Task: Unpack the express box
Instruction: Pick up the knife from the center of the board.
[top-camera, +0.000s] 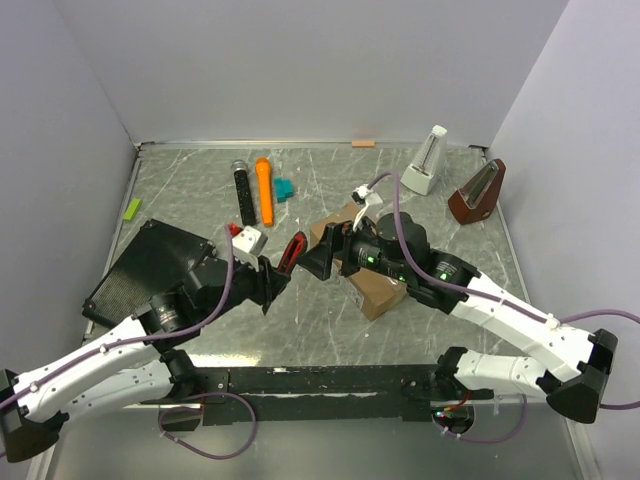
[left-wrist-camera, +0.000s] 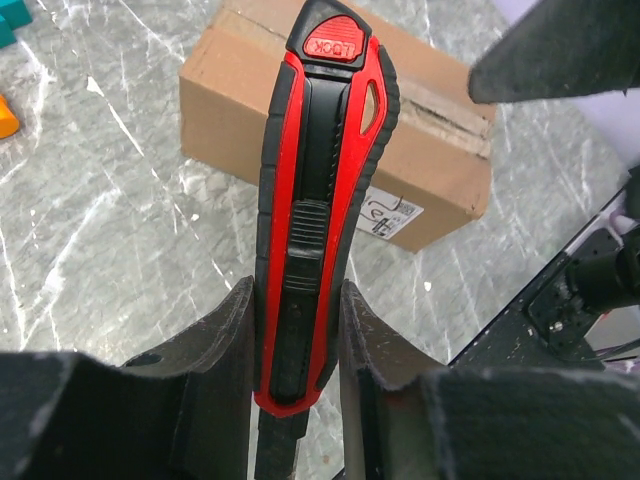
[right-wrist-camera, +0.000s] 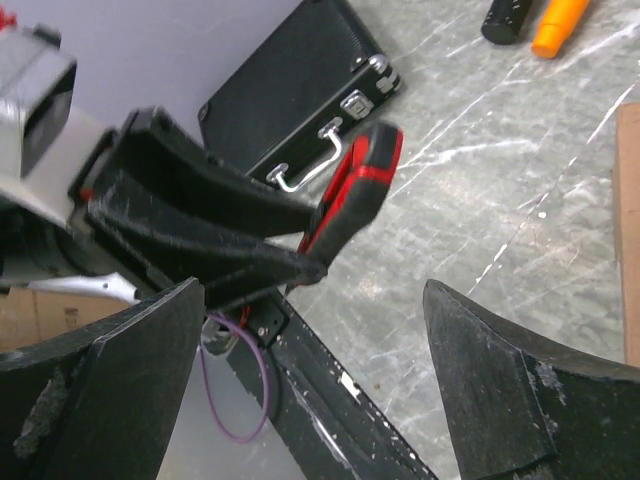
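Note:
The express box (top-camera: 378, 293) is a brown cardboard carton lying mid-table, mostly covered by my right arm. In the left wrist view the express box (left-wrist-camera: 230, 110) lies just beyond the knife, its taped seam on top and a white label on its side. My left gripper (top-camera: 278, 272) is shut on a red and black utility knife (top-camera: 293, 252), whose far end points at the box. The knife (left-wrist-camera: 320, 200) stands between the left gripper (left-wrist-camera: 297, 292) fingers. My right gripper (top-camera: 325, 257) is open, facing the knife (right-wrist-camera: 358, 190). Nothing is between the right gripper (right-wrist-camera: 315, 290) fingers.
A flat black case (top-camera: 150, 265) lies at the left. Behind it are a black marker (top-camera: 243, 193), an orange marker (top-camera: 264, 190), a teal block (top-camera: 285, 188) and a green piece (top-camera: 132, 208). Two metronomes, white (top-camera: 428, 160) and brown (top-camera: 477, 192), stand back right.

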